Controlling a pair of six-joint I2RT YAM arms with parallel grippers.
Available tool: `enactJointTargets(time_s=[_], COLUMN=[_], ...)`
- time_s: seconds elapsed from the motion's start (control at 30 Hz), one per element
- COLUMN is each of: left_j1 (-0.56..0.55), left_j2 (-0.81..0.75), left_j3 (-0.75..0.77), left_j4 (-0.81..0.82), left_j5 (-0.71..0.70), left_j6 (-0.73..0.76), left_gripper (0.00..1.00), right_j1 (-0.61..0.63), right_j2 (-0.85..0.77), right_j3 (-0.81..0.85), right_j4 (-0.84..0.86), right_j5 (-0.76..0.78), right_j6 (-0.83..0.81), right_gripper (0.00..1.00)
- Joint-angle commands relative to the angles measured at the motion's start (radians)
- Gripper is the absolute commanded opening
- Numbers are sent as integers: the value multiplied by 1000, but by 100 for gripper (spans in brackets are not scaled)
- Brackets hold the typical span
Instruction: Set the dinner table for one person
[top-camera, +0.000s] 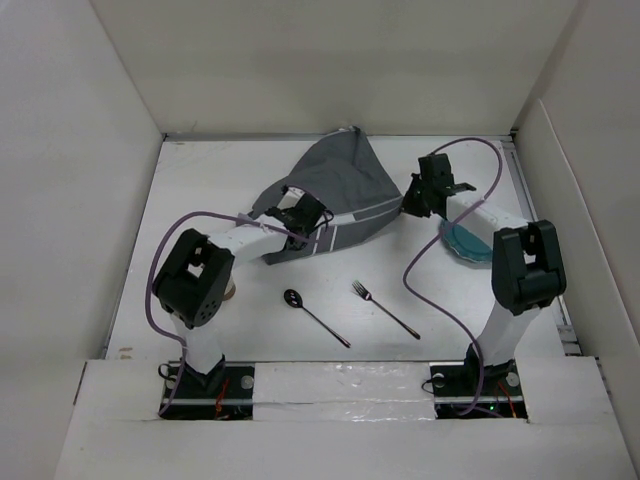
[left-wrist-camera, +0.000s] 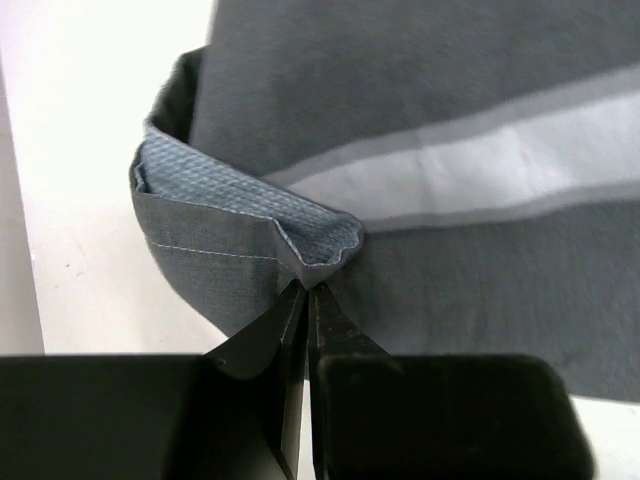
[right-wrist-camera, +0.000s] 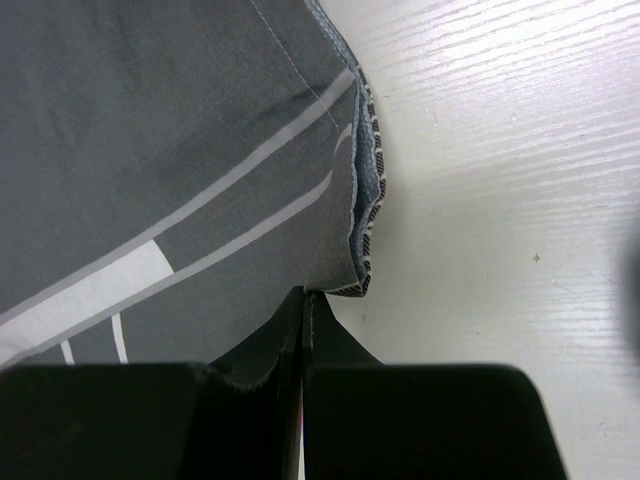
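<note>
Spreading step: left gripper (left-wrist-camera: 308, 290) and right gripper (right-wrist-camera: 303, 297) each pinch an edge of the rumpled placemat (top-camera: 345, 185) far-centre on the dinner table (top-camera: 250, 335), so next they should draw apart, flattening it.

Closed fingers (left-wrist-camera: 268, 338) pinching folded placemat (left-wrist-camera: 450, 100) corner, white table (left-wrist-camera: 90, 130)
</note>
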Motion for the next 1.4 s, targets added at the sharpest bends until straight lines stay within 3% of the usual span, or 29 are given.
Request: enactJointTargets(time_s=[0.0,0.3,0.43,0.7,0.8,0.9,1.0,1.23,1.37], left_j1=[47,154,174,193,193,324,348,398,423], left_j2=[-106,-389,-480,-564,-519,-410,-323,-126,-90], left_j3=[73,322,460,573,558,563,598,941,1041], left_j4=[3,-26,-24,118,180,209,200,149,151], left_j5=[-48,153,175,178,167,335,373,445,491], left_j6=[15,-73,-108,-165,-179,-257,-274,-312,-346], left_gripper=[0,0,0,0,0,0,0,0,0], right_j1=[-7,-7,-7,-7,-7,-41,-52,-70,-89], right_j2=[-121,-340,-527,-615,-549,-418,-298,30,133], right_j3=[-10,47,97,445,498,554,602,973,1244], right_j4=[30,-83,-143,-281,-275,-202,-192,-279,-349], right_j5=[-6,15,37,67,80,47,38,23,-6], right_j6=[-14,-60,-55,-75,-89,-92,-97,-92,-74], right_gripper=[0,0,0,0,0,0,0,0,0])
